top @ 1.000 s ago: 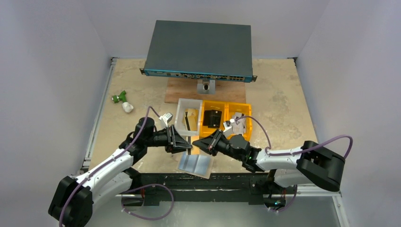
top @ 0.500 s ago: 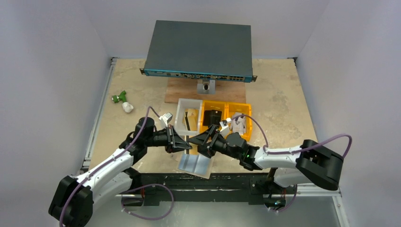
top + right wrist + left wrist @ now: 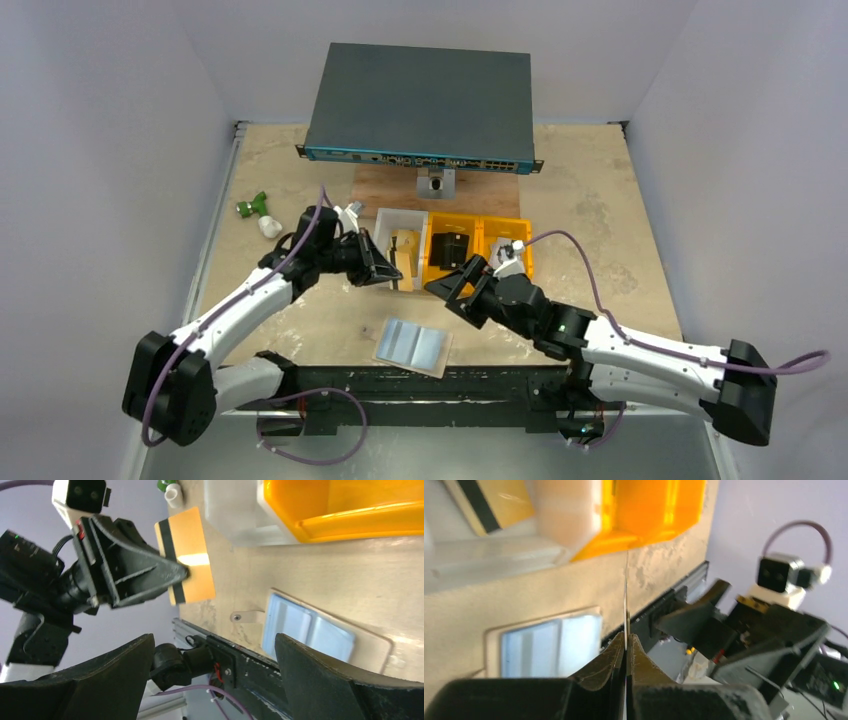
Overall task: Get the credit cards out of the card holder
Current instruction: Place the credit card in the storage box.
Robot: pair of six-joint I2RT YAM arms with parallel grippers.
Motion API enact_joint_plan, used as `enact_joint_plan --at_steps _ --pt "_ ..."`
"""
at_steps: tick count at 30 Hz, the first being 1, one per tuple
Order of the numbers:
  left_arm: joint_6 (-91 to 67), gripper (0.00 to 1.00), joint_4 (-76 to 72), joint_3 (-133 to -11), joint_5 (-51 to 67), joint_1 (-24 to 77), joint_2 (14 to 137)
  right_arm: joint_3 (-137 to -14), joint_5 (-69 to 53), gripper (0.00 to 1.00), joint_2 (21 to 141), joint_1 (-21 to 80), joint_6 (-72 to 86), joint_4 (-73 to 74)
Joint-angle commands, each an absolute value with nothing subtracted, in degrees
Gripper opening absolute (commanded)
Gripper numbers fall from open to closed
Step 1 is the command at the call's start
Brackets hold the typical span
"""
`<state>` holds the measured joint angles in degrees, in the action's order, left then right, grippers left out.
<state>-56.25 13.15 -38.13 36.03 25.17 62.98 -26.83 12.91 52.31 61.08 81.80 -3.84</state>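
The card holder (image 3: 413, 346) lies open and flat near the table's front edge, pale blue face up, and shows in both wrist views (image 3: 551, 642) (image 3: 310, 632). My left gripper (image 3: 392, 275) is shut on a gold credit card with a black stripe (image 3: 192, 575), seen edge-on in the left wrist view (image 3: 626, 600). It holds the card at the near wall of the white bin (image 3: 385, 262). Another gold card (image 3: 489, 505) lies inside that bin. My right gripper (image 3: 455, 295) stands open and empty to the right, in front of the orange bins.
Two orange bins (image 3: 436, 282) stand right of the white bin; the middle one holds a small black block (image 3: 450, 248). A network switch (image 3: 420, 100) and a wooden board (image 3: 380, 192) lie behind them. A green and white object (image 3: 258, 213) lies at far left.
The two grippers met tip to tip above the card holder. The right gripper opened and drew back right. The left arm moved back toward the white bin with the card.
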Motion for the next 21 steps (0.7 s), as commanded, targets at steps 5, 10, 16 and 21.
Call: enact_joint_plan --at_steps 5,10,16,21 --pt "-49.8 0.0 13.4 -48.2 29.5 23.3 76.6 -30.3 20.9 0.92 42.5 61.2 75.3 13.5" --pt "-48.8 0.0 12.3 -51.7 28.0 22.3 83.5 -31.2 20.2 0.92 42.1 61.2 73.4 16.0" --pt "-48.8 0.02 11.7 -54.2 28.5 21.9 88.5 -31.8 19.4 0.92 43.4 61.1 72.2 15.8" --pt "-48.8 0.19 12.5 -54.7 28.6 21.8 89.0 -32.3 18.2 0.92 45.5 61.2 71.1 14.5"
